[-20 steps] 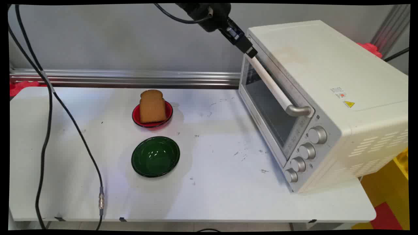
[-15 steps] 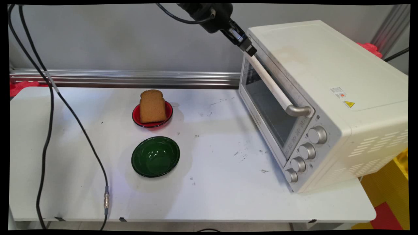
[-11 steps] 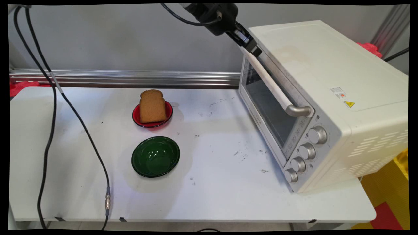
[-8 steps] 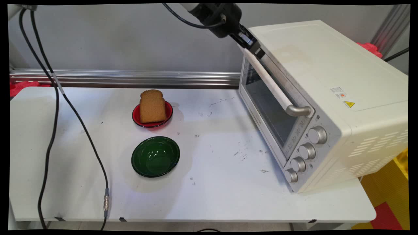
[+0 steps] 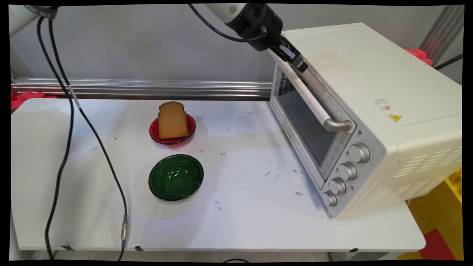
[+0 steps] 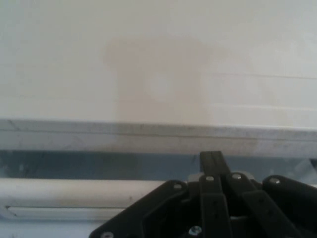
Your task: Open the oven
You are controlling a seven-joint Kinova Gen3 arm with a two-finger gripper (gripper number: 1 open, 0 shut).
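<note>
My black gripper (image 5: 301, 66) is shut and empty, its tips at the far end of the white oven's (image 5: 369, 92) door handle (image 5: 314, 103), against the top front edge. The oven door is closed. In the hand view my gripper (image 6: 211, 158) pokes up past the white handle bar (image 6: 74, 191), in front of the door's dark glass strip (image 6: 74, 166), with the oven's stained top (image 6: 158, 74) beyond. Whether the tips touch the handle I cannot tell.
A slice of brown toast (image 5: 172, 120) stands in a red bowl (image 5: 155, 135) at the table's middle back. An empty green bowl (image 5: 176, 177) sits in front of it. Black cables (image 5: 63, 147) hang over the white table's (image 5: 240, 221) left side.
My gripper has slid right and slightly down along the oven's top front edge, onto the far end of the door handle. The hanging cables have swung right.
</note>
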